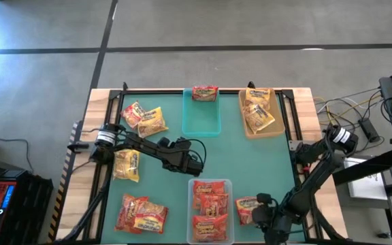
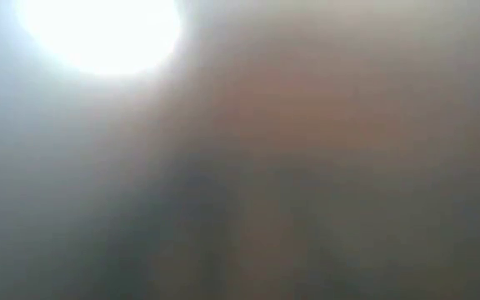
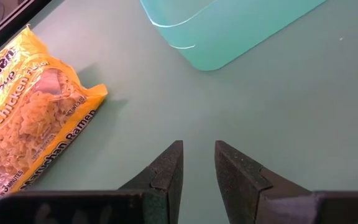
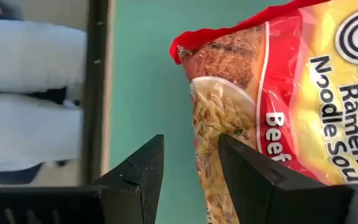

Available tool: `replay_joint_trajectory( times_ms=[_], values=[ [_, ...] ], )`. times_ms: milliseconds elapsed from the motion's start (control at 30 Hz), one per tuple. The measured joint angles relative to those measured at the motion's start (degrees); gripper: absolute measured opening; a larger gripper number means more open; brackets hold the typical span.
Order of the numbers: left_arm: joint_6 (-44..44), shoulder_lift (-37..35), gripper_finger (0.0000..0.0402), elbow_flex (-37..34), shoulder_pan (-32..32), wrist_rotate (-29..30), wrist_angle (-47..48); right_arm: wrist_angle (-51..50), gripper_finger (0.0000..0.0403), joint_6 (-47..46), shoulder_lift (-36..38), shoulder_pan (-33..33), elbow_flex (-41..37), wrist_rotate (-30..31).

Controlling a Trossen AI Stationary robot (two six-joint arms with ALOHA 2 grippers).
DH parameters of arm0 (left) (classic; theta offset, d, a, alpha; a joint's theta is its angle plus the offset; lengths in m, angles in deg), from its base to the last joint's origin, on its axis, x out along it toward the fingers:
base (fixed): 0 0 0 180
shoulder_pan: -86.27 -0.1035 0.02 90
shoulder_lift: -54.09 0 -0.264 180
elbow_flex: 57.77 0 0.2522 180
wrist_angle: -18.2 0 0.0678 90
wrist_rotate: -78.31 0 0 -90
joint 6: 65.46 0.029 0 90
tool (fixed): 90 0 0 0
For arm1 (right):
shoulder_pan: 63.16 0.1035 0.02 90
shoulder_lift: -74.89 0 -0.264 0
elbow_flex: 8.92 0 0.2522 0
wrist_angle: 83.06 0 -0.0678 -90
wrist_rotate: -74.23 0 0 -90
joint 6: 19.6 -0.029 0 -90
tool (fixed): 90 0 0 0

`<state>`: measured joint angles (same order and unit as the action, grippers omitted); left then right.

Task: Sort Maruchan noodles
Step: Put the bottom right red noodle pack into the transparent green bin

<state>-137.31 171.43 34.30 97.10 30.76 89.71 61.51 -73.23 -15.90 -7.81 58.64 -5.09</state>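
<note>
Maruchan noodle packets lie about the green mat. A red beef packet (image 1: 247,207) (image 4: 291,93) lies flat near the front right. My right gripper (image 1: 259,214) (image 4: 191,158) hovers open over that packet's end, one finger above the wrapper and one above bare mat. My left gripper (image 1: 196,163) (image 3: 197,158) stands open over bare mat at the table's middle, nothing between its fingers. A yellow packet (image 3: 33,112) lies beside it. The low view shows only blur.
A teal bin (image 1: 201,119) stands at the far middle with a red packet (image 1: 205,92) on its far rim. A tan bin (image 1: 275,122) holds yellow packets. A clear bin (image 1: 211,184) holds red ones. Loose packets (image 1: 145,120), (image 1: 126,165), (image 1: 141,214) lie at left.
</note>
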Motion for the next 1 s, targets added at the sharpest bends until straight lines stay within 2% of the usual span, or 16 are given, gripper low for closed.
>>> replay_joint_trajectory(
  times_ms=[533, 833, 1000],
  values=[
    [0.4, 0.0, 0.0075, 0.0, 0.0, 0.0, -0.2, -3.3, 0.0146, 17.5, 0.1, -9.6, -0.5, 0.6],
    [0.9, 0.0, 0.0075, 0.0, 0.0, 0.0, -0.3, -9.7, 0.0146, 26.6, 2.8, -15.6, -0.7, 0.3],
    [0.9, 0.0, 0.0075, 0.0, 0.0, 0.0, -0.3, -10.0, 0.0146, 33.5, 4.7, -19.7, -2.2, -0.3]
  ],
)
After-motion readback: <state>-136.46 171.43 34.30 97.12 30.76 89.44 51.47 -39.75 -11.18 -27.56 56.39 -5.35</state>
